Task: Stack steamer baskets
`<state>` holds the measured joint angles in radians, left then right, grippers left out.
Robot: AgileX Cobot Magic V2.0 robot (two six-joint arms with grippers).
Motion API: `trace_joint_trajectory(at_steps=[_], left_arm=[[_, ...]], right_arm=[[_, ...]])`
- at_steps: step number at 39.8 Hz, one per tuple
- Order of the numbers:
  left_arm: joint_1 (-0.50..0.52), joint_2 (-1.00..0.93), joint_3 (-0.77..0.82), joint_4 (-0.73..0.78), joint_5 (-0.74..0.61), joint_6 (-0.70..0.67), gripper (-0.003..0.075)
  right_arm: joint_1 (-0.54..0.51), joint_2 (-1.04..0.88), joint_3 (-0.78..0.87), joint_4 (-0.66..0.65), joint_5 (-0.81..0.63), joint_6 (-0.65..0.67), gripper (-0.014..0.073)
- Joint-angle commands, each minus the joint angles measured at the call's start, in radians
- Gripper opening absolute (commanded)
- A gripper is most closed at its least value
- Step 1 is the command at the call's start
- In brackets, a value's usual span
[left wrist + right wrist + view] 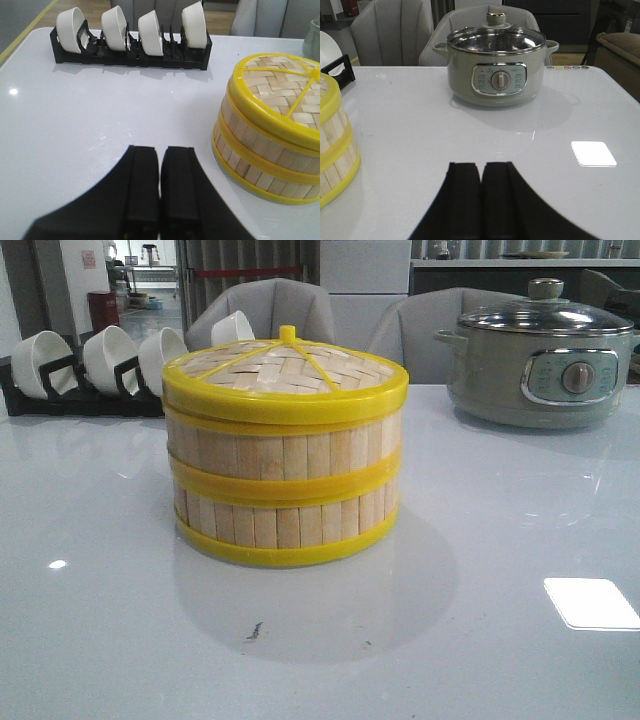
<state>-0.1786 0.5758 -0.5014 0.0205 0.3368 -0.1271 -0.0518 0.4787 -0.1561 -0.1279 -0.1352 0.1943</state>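
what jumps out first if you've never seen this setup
The yellow-rimmed steamer stack, lid on, stands mid-table and dominates the front view. Behind it to the right sits a grey-green pot with a glass lid; to the left, white bowls tilt in a black rack.

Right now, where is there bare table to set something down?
Bare table in front of the steamer stack, and between stack and electric pot. Crowded behind the stack on the left, by the bowl rack.

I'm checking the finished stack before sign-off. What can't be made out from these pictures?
- Inside of the steamer baskets: every view, hidden by the lid and slat walls.
- Stack's far side: front view, faces away.
- Electric pot contents: right wrist view, glare on glass.
- Dial markings: too small.
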Motion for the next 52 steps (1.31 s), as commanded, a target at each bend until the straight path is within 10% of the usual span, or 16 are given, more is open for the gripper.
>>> trace_joint_trajectory(at_steps=[1, 52], left_arm=[[0.003, 0.0, -0.028, -0.003, -0.084, -0.004, 0.0095], [0.076, -0.249, 0.16, 0.014, -0.218, 0.003, 0.0095]], right_arm=[[-0.004, 0.003, -0.03, -0.009, -0.096, -0.012, 0.0029], [-0.004, 0.004, -0.03, -0.009, -0.096, -0.012, 0.0029]])
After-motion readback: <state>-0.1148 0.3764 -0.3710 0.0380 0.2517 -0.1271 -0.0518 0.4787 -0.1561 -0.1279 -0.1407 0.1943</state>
